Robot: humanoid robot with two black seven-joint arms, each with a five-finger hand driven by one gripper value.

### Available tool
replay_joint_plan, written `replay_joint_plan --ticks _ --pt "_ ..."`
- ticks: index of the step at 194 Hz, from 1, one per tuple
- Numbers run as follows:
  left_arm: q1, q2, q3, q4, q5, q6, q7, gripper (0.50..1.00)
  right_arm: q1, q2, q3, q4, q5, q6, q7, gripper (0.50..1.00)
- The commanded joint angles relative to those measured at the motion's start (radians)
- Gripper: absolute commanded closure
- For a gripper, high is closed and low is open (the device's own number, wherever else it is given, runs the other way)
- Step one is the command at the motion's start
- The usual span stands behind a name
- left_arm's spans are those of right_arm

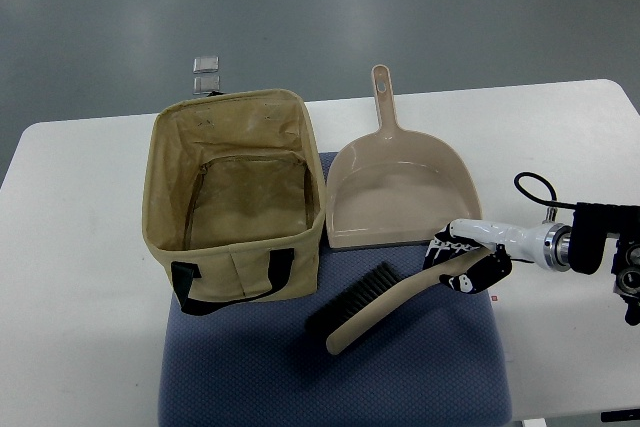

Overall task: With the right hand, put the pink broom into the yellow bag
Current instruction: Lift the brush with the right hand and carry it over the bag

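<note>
The broom (372, 304) is a small beige-pink hand brush with black bristles. It lies tilted on a blue mat (330, 367), bristle end to the lower left. My right hand (466, 265) comes in from the right edge and its black-and-white fingers curl around the upper end of the brush handle. The yellow bag (235, 202) is a tan fabric tote standing open to the left of the brush, empty inside, with black handles at its front.
A beige-pink dustpan (395, 192) lies just behind the brush, handle pointing away. A small clear clip (206, 72) sits beyond the bag at the white table's (90, 277) far edge. A black cable (535, 192) loops over my right wrist.
</note>
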Motion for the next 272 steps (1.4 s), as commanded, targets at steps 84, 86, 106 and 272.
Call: replay_joint_plan --ticks 84,86,106,272 --pt "0.000 0.000 0.000 0.002 0.000 0.000 0.000 0.500 0.091 -0.109 0.119 0.025 0.014 0.071 0.026 1.000" --pt "0.000 0.000 0.000 0.002 0.000 0.000 0.000 0.500 0.091 -0.112 0.129 0.027 0.014 0.076 0.026 1.000" --pt "0.000 0.000 0.000 0.002 0.000 0.000 0.000 0.500 0.090 -0.143 0.224 0.030 0.025 0.131 0.034 1.000" --pt "-0.003 0.000 0.005 -0.011 0.003 0.000 0.000 0.500 0.430 0.101 0.353 -0.150 0.040 0.289 -0.050 1.000"
